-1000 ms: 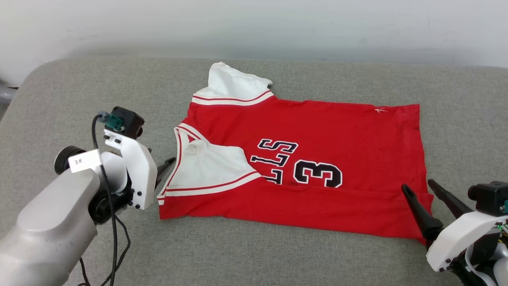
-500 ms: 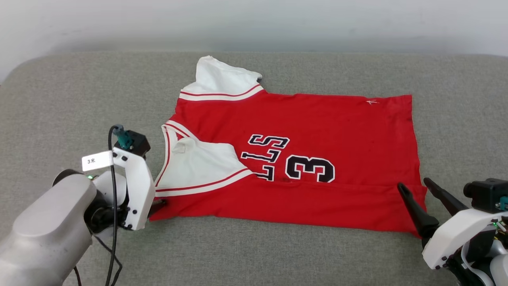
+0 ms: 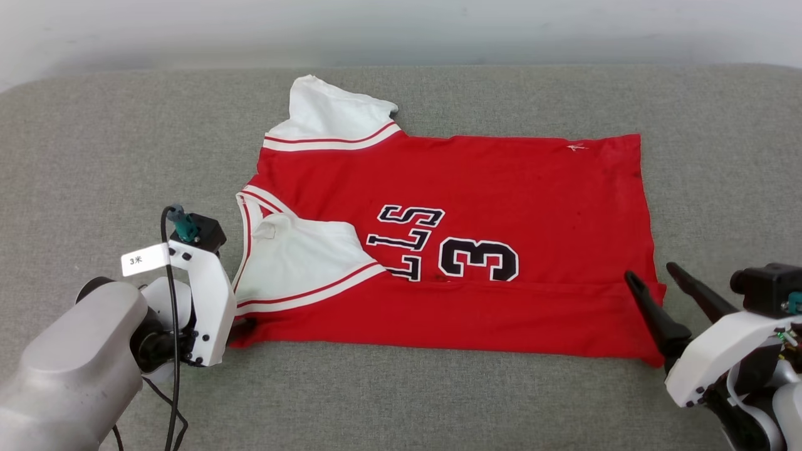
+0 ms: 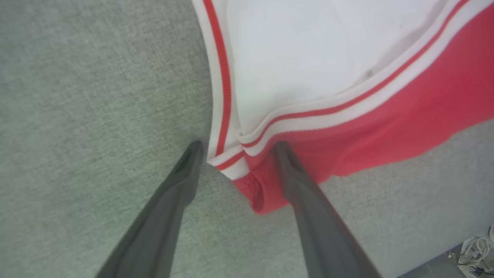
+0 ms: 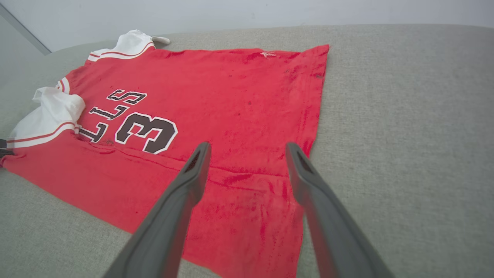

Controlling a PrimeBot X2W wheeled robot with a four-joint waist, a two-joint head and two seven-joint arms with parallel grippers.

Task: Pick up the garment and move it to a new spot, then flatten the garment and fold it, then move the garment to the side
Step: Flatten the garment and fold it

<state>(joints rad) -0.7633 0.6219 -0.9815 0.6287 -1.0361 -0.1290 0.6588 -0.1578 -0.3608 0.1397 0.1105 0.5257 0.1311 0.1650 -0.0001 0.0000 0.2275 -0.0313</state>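
The garment (image 3: 501,194) is a red jersey with white sleeves and a black 3, lying spread on the grey cushion with its near long edge folded over. My left gripper (image 4: 237,148) is open and low at the garment's (image 4: 386,116) near left corner, its two fingers straddling the striped trim there. One dark fingertip (image 3: 241,326) pokes out beside the white wrist housing. My right gripper (image 3: 651,275) hovers open over the near right corner; its view puts the spread fingers above the garment's (image 5: 216,88) hem edge.
The grey upholstered cushion (image 3: 94,138) spreads wide around the garment, ending at a pale wall (image 3: 401,25) behind. A black cable (image 3: 169,376) hangs off my left wrist. Some floor and a small white object (image 4: 474,251) peek in at the left wrist view's bottom right.
My left gripper came down and toward me from beside the collar to the garment's near left corner. The head camera shifted, so the whole scene slid up and left. The right gripper barely moved.
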